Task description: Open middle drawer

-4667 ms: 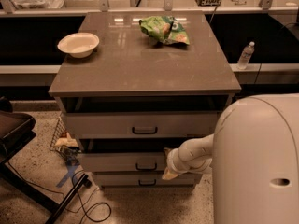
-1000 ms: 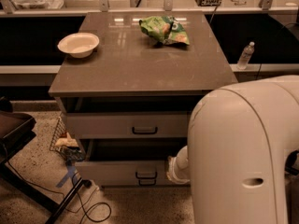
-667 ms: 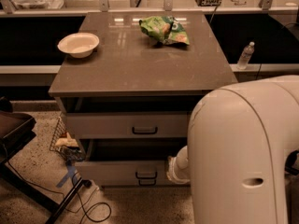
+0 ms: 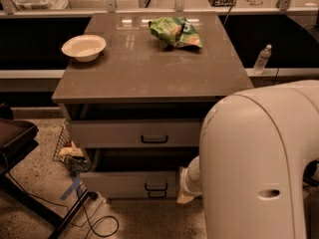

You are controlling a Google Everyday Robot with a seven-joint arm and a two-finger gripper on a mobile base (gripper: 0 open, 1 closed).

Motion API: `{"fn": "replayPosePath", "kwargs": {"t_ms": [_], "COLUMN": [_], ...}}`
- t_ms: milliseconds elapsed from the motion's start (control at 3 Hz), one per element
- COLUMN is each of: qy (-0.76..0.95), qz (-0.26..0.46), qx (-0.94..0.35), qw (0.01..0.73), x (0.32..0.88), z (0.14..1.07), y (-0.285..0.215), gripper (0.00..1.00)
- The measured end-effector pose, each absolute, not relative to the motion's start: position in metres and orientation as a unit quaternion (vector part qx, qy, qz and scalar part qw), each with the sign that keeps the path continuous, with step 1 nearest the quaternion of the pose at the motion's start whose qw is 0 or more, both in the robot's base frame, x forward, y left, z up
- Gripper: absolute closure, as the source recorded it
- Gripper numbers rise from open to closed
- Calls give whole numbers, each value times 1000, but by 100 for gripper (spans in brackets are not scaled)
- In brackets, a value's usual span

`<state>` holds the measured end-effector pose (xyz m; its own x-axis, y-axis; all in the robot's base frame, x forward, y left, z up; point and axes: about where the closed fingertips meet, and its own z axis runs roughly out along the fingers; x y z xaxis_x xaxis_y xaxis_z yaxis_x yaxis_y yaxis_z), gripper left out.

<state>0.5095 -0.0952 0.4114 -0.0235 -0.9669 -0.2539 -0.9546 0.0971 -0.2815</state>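
Middle drawer (image 4: 122, 184): second front down on the cabinet, below the top drawer (image 4: 109, 133), with a small black bar handle (image 4: 156, 186) at its centre. The panel stood forward of the cabinet face. A dark band lay between it and the top drawer's front (I took this for the drawer's open mouth; its floor was lost in shadow). A second black handle (image 4: 156, 194) sat just beneath, on the lowest drawer, whose front was nearly all hidden behind the middle one. My reading: drawer drawn out a fair way, task near done.

Placement: you had the gripper (image 4: 185, 187) low against the middle drawer's front, just right of its handle and at about handle height, which is where a pull on that bar would put it. Contact with the bar was not visible. The jaws were wide open.

Arm pose: the wrist came in from the right, low and pointing mostly downward. The big pale arm housing (image 4: 259, 163) filled the lower right and hid the rest of the linkage.

Worktop (image 4: 149, 78): a pale bowl (image 4: 83, 47) at back left and a crumpled green bag (image 4: 175, 32) at back centre, well apart and both clear of the front edge, so neither should matter to the pull.

Floor: a wire basket (image 4: 67, 151) stood just beside the cabinet's left side. Any further pull should run straight toward you.
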Motion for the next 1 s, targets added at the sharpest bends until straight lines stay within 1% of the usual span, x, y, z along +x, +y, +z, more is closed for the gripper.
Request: {"fn": "replayPosePath", "kwargs": {"t_ms": [333, 1000], "qy": [715, 713], "qz": [-16, -15], "qx": [-672, -676], "qw": [192, 184], "x": [509, 511], "z": [411, 411], "y": [-95, -95], "gripper": [0, 0]}}
